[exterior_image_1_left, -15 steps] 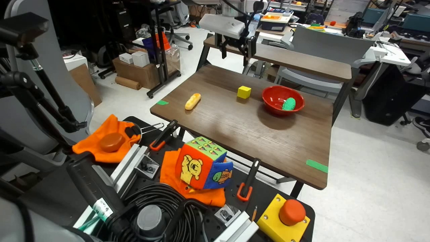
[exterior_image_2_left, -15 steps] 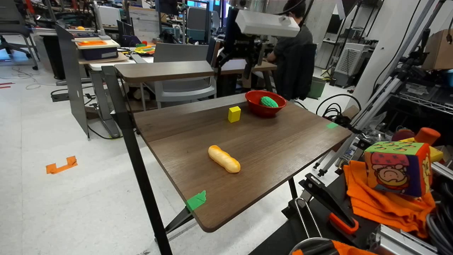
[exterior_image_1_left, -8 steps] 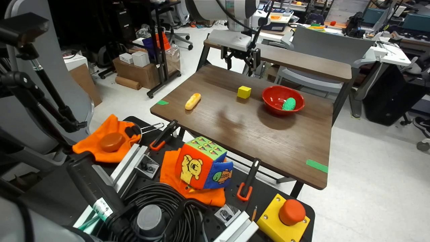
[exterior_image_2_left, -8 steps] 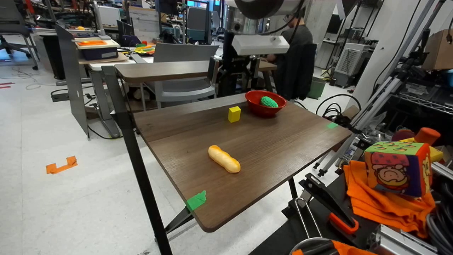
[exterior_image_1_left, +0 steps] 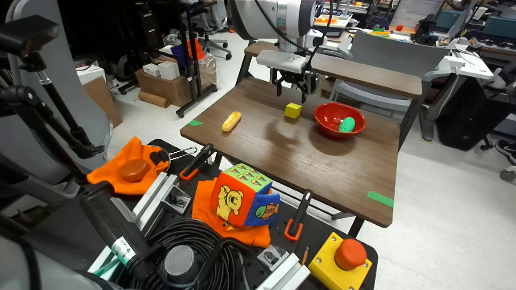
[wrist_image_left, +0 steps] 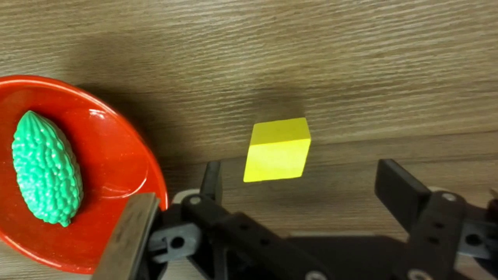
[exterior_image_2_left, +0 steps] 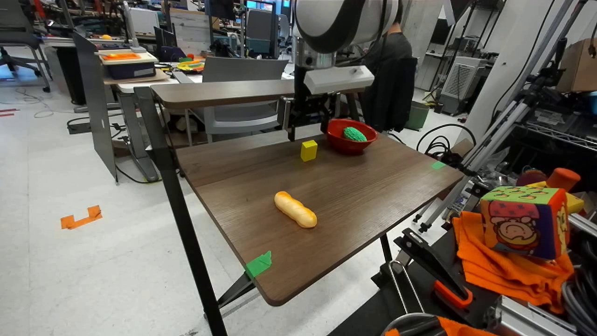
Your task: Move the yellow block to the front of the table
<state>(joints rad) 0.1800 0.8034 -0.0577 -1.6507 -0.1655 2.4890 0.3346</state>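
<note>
The yellow block stands on the brown table [exterior_image_1_left: 342,177], towards the side with the raised shelf. It shows in both exterior views [exterior_image_1_left: 293,110] [exterior_image_2_left: 308,150] and in the wrist view [wrist_image_left: 277,155]. My gripper [exterior_image_1_left: 291,96] is above the table, pointing down, over the shelf side of the block. In the wrist view the gripper [wrist_image_left: 300,175] is open, its fingers wide apart with nothing between the pads. The block lies ahead of the fingertips there, nearer the left finger [wrist_image_left: 212,181] than the right finger [wrist_image_left: 400,190]. Nothing touches the block.
A red bowl [exterior_image_1_left: 325,117] with a bumpy green toy [wrist_image_left: 46,171] inside stands close beside the block, by the left finger in the wrist view. A bread-like toy [exterior_image_2_left: 295,209] lies further off on the table. The raised shelf [exterior_image_1_left: 363,74] runs behind the gripper.
My gripper has come down from above the shelf towards the table and closer to the block, staying open. The block, bowl and bread-like toy have not moved.
</note>
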